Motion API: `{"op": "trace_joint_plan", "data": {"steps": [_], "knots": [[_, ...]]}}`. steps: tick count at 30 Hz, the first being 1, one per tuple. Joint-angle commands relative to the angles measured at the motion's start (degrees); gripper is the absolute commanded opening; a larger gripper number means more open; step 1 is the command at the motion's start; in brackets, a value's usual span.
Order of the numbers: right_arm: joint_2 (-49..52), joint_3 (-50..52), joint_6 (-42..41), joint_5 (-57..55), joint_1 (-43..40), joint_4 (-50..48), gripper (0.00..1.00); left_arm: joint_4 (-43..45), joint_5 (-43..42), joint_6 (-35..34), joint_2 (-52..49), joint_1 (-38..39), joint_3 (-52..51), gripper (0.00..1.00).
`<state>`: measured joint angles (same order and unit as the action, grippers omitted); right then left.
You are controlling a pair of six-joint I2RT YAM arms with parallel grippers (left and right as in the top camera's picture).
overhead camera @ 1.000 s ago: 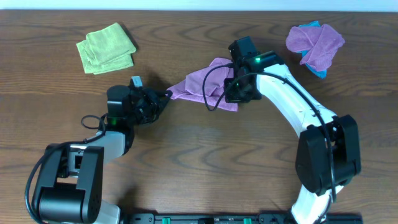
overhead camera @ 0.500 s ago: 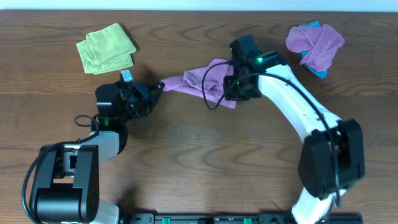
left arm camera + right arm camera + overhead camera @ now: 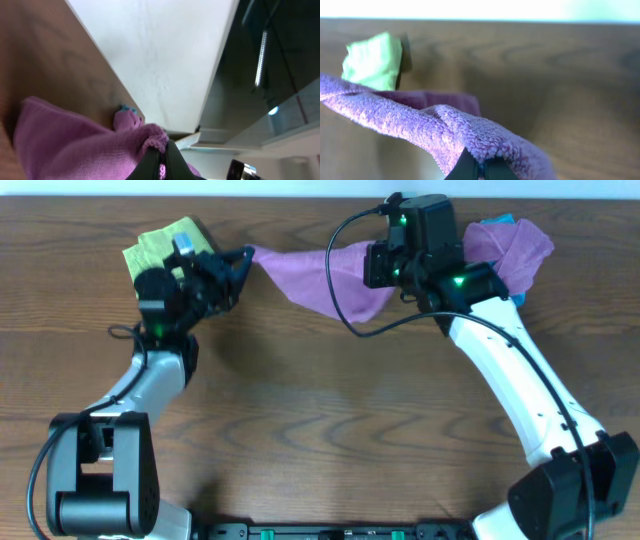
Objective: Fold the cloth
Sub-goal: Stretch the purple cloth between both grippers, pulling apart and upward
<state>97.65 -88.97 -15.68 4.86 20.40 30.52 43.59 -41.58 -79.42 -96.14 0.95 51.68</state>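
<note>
**A:** Big change! A second ago the purple cloth [image 3: 320, 275] was a crumpled wedge in the middle of the tabletop [image 3: 320, 420]. Now both arms have swung up and it's drawn into a wide band across the upper centre of the frame.

**B:** Who's holding it?

**A:** Both of them. The left jaws are pinching one corner at upper left, right beside the folded green cloth [image 3: 152, 248]. The right jaws are pinching the other end, right of centre at the top, near the purple-and-blue heap [image 3: 515, 242] in the upper right. In each wrist view the dark tips are pressed together at the bottom edge, with purple fleece bunched over them.

**B:** Flat yet?

**A:** Not yet. The top edge runs tight from grip to grip, but the rest sags in a belly toward the right side with a shadow under it. Most of it looks lifted, though I can't tell whether the lowest fold touches the wood.

**B:** So where does that leave the job?

**A:** I'd call this the spreading stage. The bunch is opened out, but no fold has been made. Next it wants laying down smooth on open wood, lower in the frame. No worry about the left arm [image 3: 160, 375]. It's high enough above the green cloth that it shouldn't drag it along.
</note>
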Motion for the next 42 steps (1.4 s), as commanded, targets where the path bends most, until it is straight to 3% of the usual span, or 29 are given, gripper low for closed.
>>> {"op": "trace_joint_plan", "data": {"steps": [1,6,11,16,21,27,35,42], "knots": [[-0.02,-0.94,1.25,-1.03,-2.38,-2.08,0.01,-4.94,1.27,6.88,-0.09,1.05,7.39,0.06],[1.44,-0.96,1.66,-0.04,-5.77,-8.48,0.01,-12.39,5.90,10.71,-0.13,2.69,13.81,0.06],[4.44,-1.57,2.10,1.46,-7.02,-13.46,0.01,-13.00,7.32,11.56,-1.49,3.39,15.37,0.06],[8.22,-4.81,3.67,3.15,-7.06,-12.07,0.01,-13.03,5.40,14.49,-4.52,3.58,16.52,0.06],[8.00,-6.14,5.62,3.37,-7.26,-4.28,0.01,-16.85,0.61,19.91,-4.90,2.89,16.52,0.06],[8.00,-6.88,8.11,6.80,-7.15,11.56,0.01,-31.36,-6.49,27.56,-4.79,2.05,16.52,0.06],[8.00,-6.82,13.84,9.53,-6.91,26.58,0.02,-54.75,-5.68,41.13,-4.46,1.95,16.52,0.06],[8.00,-3.65,16.22,9.55,-6.86,31.23,0.06,-70.25,-2.80,51.58,-4.46,1.90,16.52,0.06]]}}
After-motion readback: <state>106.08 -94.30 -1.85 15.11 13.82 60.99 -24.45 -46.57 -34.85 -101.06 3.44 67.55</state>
